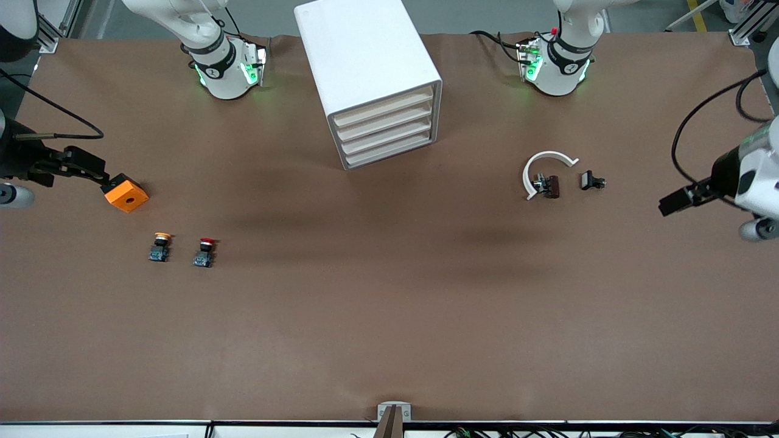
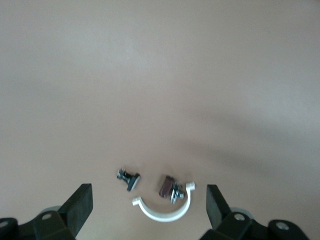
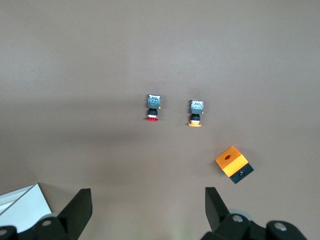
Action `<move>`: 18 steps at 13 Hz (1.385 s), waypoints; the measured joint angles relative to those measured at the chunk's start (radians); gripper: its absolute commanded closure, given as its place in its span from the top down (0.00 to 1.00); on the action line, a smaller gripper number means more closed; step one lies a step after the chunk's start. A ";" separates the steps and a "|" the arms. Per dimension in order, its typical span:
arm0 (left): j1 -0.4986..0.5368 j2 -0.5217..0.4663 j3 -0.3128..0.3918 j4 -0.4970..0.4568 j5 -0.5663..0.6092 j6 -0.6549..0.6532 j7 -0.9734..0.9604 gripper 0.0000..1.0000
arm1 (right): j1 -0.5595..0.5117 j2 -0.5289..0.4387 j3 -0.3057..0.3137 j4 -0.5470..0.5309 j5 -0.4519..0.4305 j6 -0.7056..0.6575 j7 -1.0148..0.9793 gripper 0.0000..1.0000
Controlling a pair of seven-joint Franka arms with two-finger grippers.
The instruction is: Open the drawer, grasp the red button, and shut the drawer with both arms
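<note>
The white cabinet [image 1: 371,73] stands between the two arm bases, and its stacked drawers [image 1: 386,131] are all pushed in. The red-capped button [image 1: 205,250] [image 3: 153,108] stands on the table toward the right arm's end, beside a yellow-capped one [image 1: 160,246] [image 3: 196,113]. My right gripper [image 1: 100,176] [image 3: 148,192] hangs open high over that end, near the orange cube [image 1: 126,193] [image 3: 233,164], and holds nothing. At the left arm's end of the table, my left gripper [image 1: 669,205] [image 2: 148,192] hangs open and empty above a white arc piece [image 1: 543,165] [image 2: 165,212].
A brown part [image 1: 551,186] [image 2: 165,185] lies inside the white arc, and a small black part [image 1: 591,180] [image 2: 129,178] lies beside it. A corner of the cabinet [image 3: 20,205] shows in the right wrist view. Brown table [image 1: 389,304] stretches bare toward the front camera.
</note>
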 measured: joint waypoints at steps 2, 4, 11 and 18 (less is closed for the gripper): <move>-0.042 -0.082 0.068 -0.069 -0.023 -0.002 0.090 1.00 | -0.002 -0.007 -0.004 0.000 0.000 -0.005 0.002 1.00; -0.081 -0.149 0.121 -0.135 -0.036 -0.003 0.179 1.00 | -0.007 -0.008 -0.007 0.000 0.000 -0.005 0.003 1.00; -0.127 -0.295 0.161 -0.288 -0.100 0.006 0.267 1.00 | -0.010 -0.009 -0.006 0.000 -0.001 -0.036 0.003 1.00; -0.139 -0.295 0.119 -0.292 -0.100 0.015 0.269 1.00 | -0.010 -0.009 -0.006 0.000 -0.002 -0.029 0.003 1.00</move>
